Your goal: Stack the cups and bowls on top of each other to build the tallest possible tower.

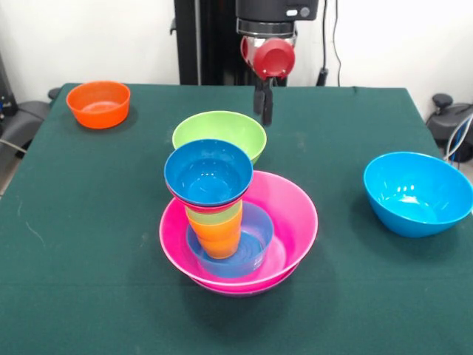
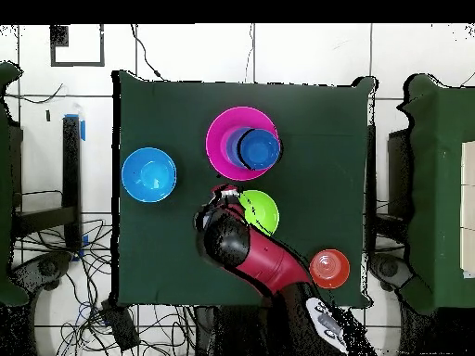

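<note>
The tower stands mid-table. Its wide pink bowl [image 1: 292, 214] holds a small light-blue bowl [image 1: 255, 235], then the orange cup [image 1: 220, 238], the light green cup [image 1: 214, 217], a red bowl rim [image 1: 211, 207] and a dark-blue bowl [image 1: 208, 174] on top. The purple bowl is hidden under the pink one. A lime green bowl [image 1: 219, 133] sits right behind the tower. My gripper [image 1: 263, 107] hangs empty and shut above the table, behind the lime bowl's right rim. In the overhead view the gripper [image 2: 223, 197] is beside the lime bowl [image 2: 260, 211], below the tower [image 2: 261, 148].
A large sky-blue bowl [image 1: 417, 194] sits alone at the right, at left in the overhead view [image 2: 148, 174]. A small orange bowl [image 1: 98, 103] sits at the far left corner, near the robot's base in the overhead view [image 2: 329, 268].
</note>
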Robot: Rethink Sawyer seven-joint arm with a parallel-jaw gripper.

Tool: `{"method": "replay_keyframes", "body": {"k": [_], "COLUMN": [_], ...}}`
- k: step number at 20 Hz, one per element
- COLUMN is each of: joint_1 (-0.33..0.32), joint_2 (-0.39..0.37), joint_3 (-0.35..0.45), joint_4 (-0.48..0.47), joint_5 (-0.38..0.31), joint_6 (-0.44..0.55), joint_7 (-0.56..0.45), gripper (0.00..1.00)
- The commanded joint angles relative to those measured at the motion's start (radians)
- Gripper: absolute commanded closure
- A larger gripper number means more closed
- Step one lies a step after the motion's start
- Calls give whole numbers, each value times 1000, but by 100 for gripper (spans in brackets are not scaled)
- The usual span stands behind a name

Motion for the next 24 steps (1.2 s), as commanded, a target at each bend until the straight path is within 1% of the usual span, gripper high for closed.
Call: {"method": "replay_keyframes", "body": {"k": [1,7,14,16,17,18,20,21,24], "joint_1": [-4,-3,-27,-33,-34,-39,-63,-79,-77], "joint_2": [66,61,57,56,54,47,21,15,-10], "joint_3": [117,126,154,151,145,126,116,122,117], "joint_4": [-17,3,46,49,47,42,55,56,68], "joint_5": [-51,-50,-76,-92,-105,-136,-184,-201,-244], "joint_6": [-67,-67,-84,-75,-70,-46,-9,3,27], "joint_7": [131,140,156,137,120,69,15,6,-1], "gripper": [0,0,0,0,0,0,0,0,0]}}
